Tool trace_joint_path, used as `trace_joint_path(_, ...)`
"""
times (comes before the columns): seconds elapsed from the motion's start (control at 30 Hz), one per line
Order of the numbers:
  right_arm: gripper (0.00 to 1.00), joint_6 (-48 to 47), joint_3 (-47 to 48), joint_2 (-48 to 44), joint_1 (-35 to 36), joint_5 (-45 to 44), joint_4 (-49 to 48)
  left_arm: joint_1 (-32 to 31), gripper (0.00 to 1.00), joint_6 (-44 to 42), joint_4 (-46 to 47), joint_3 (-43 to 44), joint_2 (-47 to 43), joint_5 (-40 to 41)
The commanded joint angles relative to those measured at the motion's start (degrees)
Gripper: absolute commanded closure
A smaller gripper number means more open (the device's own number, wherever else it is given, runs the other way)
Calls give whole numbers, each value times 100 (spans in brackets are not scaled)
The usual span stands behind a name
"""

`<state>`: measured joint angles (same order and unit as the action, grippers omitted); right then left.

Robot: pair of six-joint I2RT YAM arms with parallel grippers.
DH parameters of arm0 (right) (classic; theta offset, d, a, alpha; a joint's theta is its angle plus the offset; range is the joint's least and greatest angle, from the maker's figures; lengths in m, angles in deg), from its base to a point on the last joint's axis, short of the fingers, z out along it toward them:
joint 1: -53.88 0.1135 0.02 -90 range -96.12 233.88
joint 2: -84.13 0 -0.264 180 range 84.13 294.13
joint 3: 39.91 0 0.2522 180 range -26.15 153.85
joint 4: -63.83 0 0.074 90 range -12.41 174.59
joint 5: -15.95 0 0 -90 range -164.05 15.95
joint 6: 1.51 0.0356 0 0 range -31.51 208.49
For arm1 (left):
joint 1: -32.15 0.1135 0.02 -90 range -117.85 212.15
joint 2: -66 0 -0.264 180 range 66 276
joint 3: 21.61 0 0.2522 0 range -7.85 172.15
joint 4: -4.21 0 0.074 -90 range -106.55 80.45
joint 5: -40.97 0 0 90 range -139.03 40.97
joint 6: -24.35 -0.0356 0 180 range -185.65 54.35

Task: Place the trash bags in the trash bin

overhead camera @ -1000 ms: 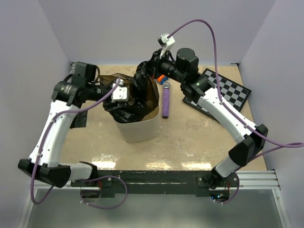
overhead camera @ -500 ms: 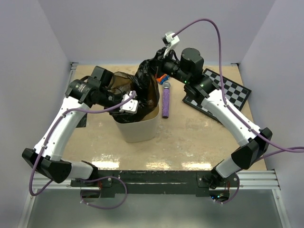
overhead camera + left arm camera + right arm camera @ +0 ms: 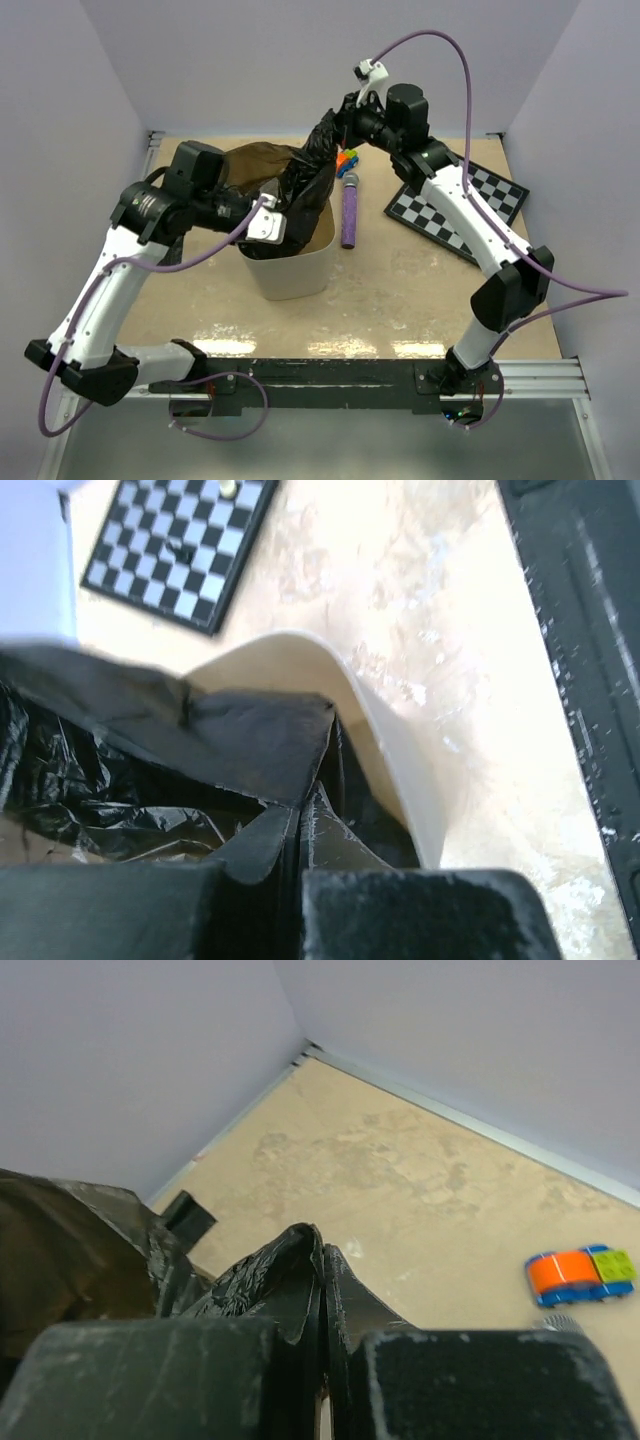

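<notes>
Item: the bag, thin dark glossy film, crinkled, showing brown where it stretches. Its lower part lies inside the bin. A translucent lobe billows over the bin's far-left rim, and a twisted neck rises from the mouth toward the back of the table.

Holds: the right gripper is high above and behind the bin, fully closed on the top of that neck. In the right wrist view its fingers meet with a ridge of film pinched between them. The left gripper is at the bin's mouth, also fully closed. In the left wrist view its fingers clamp a flat fold of film just inside the bin's cream wall.

Handling, as judged: the bag is very light, limp and slippery. It will not keep a shape, tends to trap air and spring back out, and could tear if stretched hard between two grips. A bunched fold or hem gives a surer hold than a single layer. The bin looks light too, and a pull on the film could tip or drag it.

Surroundings: a cylinder lies just right of the bin, with a toy car behind it and a board farther right, well apart.
</notes>
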<state>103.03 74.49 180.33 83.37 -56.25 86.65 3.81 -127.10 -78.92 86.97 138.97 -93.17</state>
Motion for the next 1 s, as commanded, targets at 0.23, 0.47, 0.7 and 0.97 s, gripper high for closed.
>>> trace_joint_path(0.23,100,74,18,-619,-225,312,422,-576,100,1117,1478,-246,77,-605)
trace_joint_path(0.47,100,13,-457,-937,-234,381,246,-576,100,871,802,-350,-352,-113)
trace_joint_path(0.7,100,-13,50,-138,-234,654,183,-585,100,1443,154,-298,-969,-164)
trace_joint_path(0.97,100,13,308,-91,-225,593,623,-576,100,2093,-289,-1026,-1205,-710)
